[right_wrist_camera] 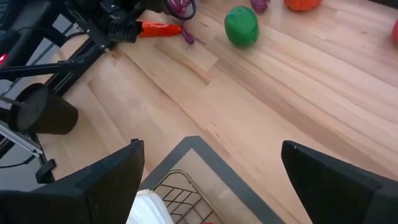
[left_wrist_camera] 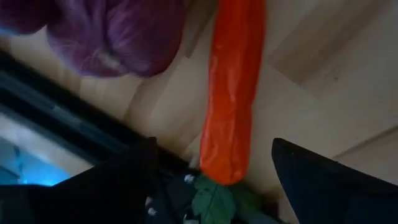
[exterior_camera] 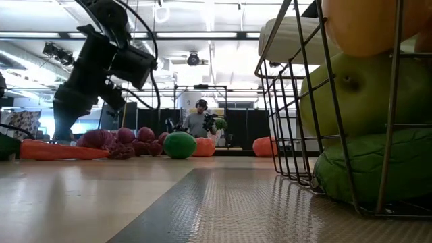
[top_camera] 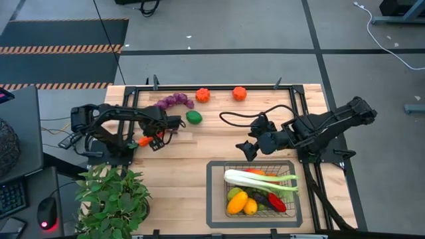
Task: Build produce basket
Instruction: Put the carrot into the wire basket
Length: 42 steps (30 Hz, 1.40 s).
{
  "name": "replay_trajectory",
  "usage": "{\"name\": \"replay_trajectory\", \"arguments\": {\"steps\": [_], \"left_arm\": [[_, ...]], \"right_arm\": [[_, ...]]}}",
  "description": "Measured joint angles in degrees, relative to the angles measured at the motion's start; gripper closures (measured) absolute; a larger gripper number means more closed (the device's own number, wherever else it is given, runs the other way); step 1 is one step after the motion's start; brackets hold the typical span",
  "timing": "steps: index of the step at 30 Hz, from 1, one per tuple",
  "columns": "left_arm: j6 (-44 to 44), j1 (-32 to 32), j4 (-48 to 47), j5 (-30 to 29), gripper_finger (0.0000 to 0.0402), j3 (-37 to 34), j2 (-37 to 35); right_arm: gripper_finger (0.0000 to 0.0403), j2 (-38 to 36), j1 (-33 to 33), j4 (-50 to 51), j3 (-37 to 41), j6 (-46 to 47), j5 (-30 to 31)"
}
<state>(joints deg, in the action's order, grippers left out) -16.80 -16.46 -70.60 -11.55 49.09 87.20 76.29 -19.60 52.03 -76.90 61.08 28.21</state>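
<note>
An orange carrot (left_wrist_camera: pixel 231 93) with green leaves lies flat on the table at the left. My left gripper (left_wrist_camera: pixel 214 155) points down over its leafy end, open, one finger on each side with the carrot between. The high view shows this gripper (top_camera: pixel 158 137) beside the carrot (top_camera: pixel 142 141). Purple grapes (top_camera: pixel 174 101), a green lime (top_camera: pixel 194 117) and two orange tomatoes (top_camera: pixel 203 95) (top_camera: pixel 240 93) rest on the far part of the table. The wire basket (top_camera: pixel 214 199) holds a leek (top_camera: pixel 260 179), peppers and other produce. My right gripper (top_camera: pixel 248 150) hangs open above the basket's far edge.
A leafy potted plant (top_camera: pixel 111 199) stands at the table's near left corner. A black rail frame (top_camera: pixel 226 85) runs around the tabletop. Bare wood (top_camera: pixel 212 139) lies between the far produce and the basket. A person (exterior_camera: pixel 198 121) stands in the room beyond the table.
</note>
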Motion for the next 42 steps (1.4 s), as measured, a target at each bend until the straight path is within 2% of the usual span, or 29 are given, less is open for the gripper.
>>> {"name": "replay_trajectory", "arguments": {"steps": [3,6,8,15,20,30,33,36,39,42], "left_arm": [[1.52,-1.11,3.1,2.92,0.0077,-1.78,0.02],[2.5,-2.21,6.23,10.22,0.008,-3.78,0.02],[2.54,-2.59,7.44,13.05,0.0084,-5.05,0.0],[5.4,-2.75,10.51,15.63,0.0112,-7.35,0.01],[3.08,-2.76,12.63,16.32,0.0155,-7.51,0.06],[-4.32,-1.1,13.96,25.42,0.0276,-6.98,0.06],[-6.8,0.05,13.89,27.99,0.0296,-4.77,0.05],[-8.31,1.64,13.98,29.68,0.0295,-0.21,0.04],[-9.45,3.69,14.14,29.75,0.0287,6.56,0.04],[-11.3,5.94,14.96,29.0,0.0286,14.22,0.04]], "right_arm": [[0.0021,0.0,1.31,0.04,0.0,-1.49,-1.46],[0.0021,0.02,2.58,0.16,0.0,-2.6,-4.02],[0.0021,0.02,3.18,0.18,0.0,-2.8,-4.78],[0.0021,0.02,5.11,0.16,0.0,-4.51,-6.27],[0.0028,0.04,6.68,0.14,0.0,-7.91,-8.11],[0.0064,0.04,10.18,0.15,0.0,-12.02,-12.65],[0.0076,0.04,11.11,0.36,0.0,-13.13,-15.84],[0.0088,0.04,11.65,1.42,0.0,-13.01,-20.18],[0.0097,-0.22,11.56,3.58,0.02,-12.34,-24.01],[0.0104,-1.5,10.03,7.38,0.02,-8.63,-24.14]]}}
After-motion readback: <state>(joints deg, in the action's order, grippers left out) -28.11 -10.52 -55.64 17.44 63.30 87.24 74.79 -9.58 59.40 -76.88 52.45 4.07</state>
